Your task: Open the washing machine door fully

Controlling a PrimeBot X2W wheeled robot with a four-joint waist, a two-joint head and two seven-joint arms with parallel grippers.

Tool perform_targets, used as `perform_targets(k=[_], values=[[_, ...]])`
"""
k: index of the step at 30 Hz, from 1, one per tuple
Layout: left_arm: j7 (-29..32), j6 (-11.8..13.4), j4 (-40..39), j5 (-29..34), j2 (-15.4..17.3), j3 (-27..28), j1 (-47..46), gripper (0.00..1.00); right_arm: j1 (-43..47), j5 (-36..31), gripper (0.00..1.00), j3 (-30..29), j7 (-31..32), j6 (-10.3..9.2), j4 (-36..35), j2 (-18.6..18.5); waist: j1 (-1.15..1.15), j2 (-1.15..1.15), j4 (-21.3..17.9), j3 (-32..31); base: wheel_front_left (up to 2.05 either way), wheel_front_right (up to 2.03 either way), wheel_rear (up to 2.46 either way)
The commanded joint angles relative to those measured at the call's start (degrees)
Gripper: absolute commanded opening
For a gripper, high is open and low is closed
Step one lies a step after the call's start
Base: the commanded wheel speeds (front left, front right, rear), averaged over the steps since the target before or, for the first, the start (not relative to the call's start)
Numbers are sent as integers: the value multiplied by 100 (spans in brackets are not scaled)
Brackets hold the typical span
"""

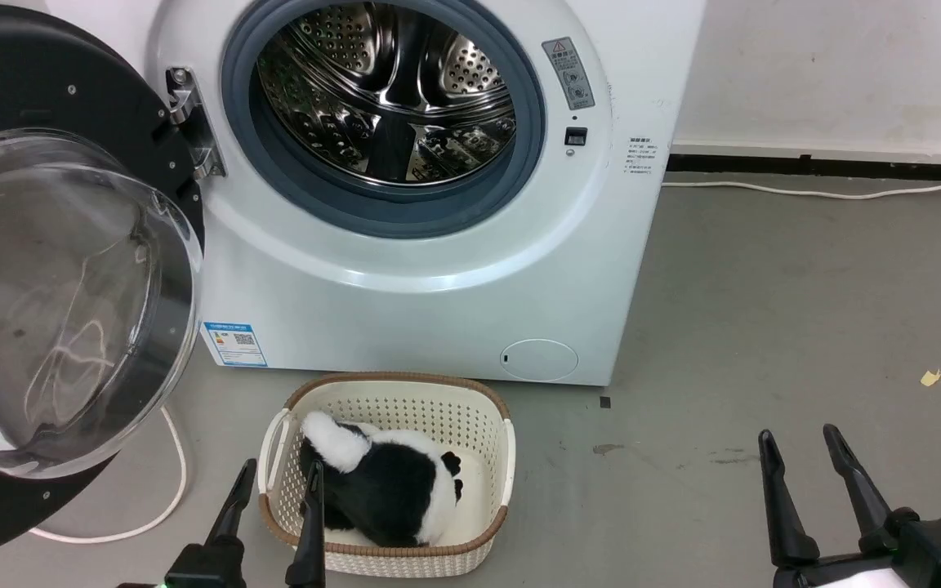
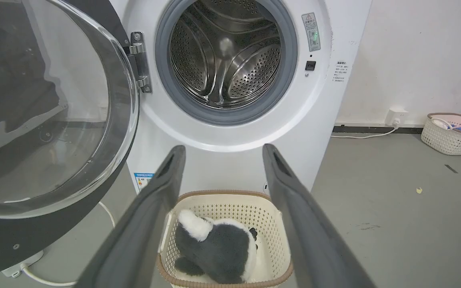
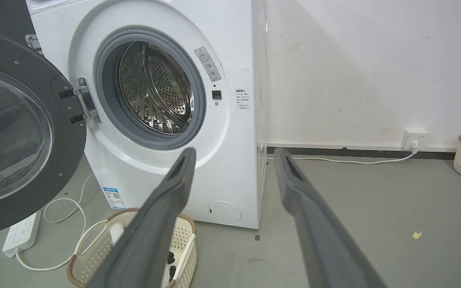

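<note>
Door: the door [image 1: 54, 302] stands wide open on its hinge [image 1: 193, 122] at the washer's left. Its glass bowl faces forward and its right edge is near the basket.
Washer: the washer [image 1: 438, 310] has its mouth uncovered, with the steel drum [image 1: 389, 90] in plain sight.
Open room: bare grey floor [image 1: 764, 327] runs from the washer's right side to the wall.
Basket: the basket [image 1: 393, 380] sits on the floor just before the washer and holds a black-and-white plush toy [image 1: 393, 490].
Left claw: the left claw [image 1: 283, 465] has its fingers apart and grips nothing, low by the basket's left rim.
Right claw: the right claw [image 1: 798, 433] has its fingers apart and grips nothing, over bare floor well right of the basket.
</note>
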Motion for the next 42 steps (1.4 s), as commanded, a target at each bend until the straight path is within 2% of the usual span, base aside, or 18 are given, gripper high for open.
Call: perform_targets(k=[1, 11, 12, 42], values=[[-29, 33, -2, 26, 16, -19, -42, 100, 81, 44, 100, 12, -25, 6, 7, 12, 0, 0, 1, 5, 0, 0, 0], [-30, 47, 20, 20, 42, -38, -58, 100, 80, 66, 100, 8, -26, 6, -21, 12, 0, 0, 22, 33, 0, 0, 0], [1, 24, 15, 5, 15, -27, -11, 0, 0, 35, 0, 4, 0, 1, -7, 0, 0, 0, 22, 33, 0, 0, 0], [323, -89, -50, 222, -113, 179, -138, 0, -134, -154, 0, 20, 322, 1, -13, 3, 0, 0, -37, 55, 0, 0, 0]])
